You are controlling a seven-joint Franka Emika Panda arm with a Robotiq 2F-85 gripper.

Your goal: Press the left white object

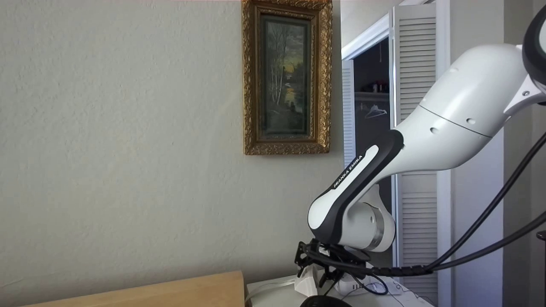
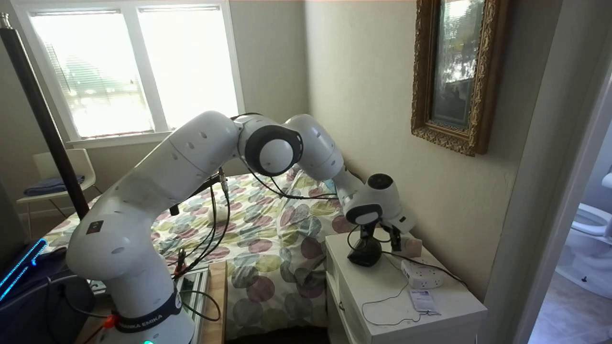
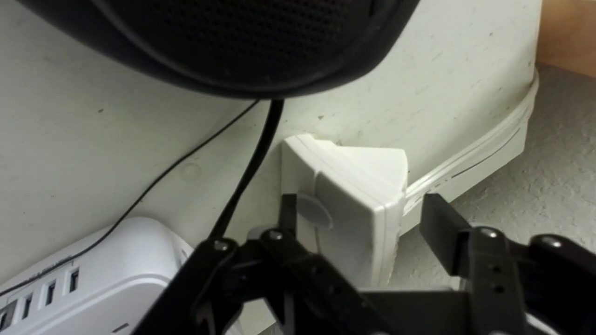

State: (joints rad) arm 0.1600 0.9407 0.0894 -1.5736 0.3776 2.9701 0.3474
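Observation:
A white wedge-shaped object (image 3: 351,223) with a grey oval button (image 3: 314,211) stands on the white nightstand (image 3: 442,102) near the wall. It also shows in both exterior views (image 1: 306,285) (image 2: 412,248), partly hidden by the gripper. A second white object, an outlet block (image 3: 116,279), lies beside it, also seen in both exterior views (image 1: 357,286) (image 2: 422,275). My gripper (image 3: 361,216) is open, one finger on each side of the wedge in the wrist view. The left finger appears right beside the button; I cannot tell whether it touches.
A black rounded device (image 3: 260,42) with a mesh face stands close to the wedge, also seen in an exterior view (image 2: 366,253). Black cables (image 3: 251,167) run across the nightstand. A small white packet (image 2: 422,301) lies near its front. The wall (image 3: 558,172) is close behind.

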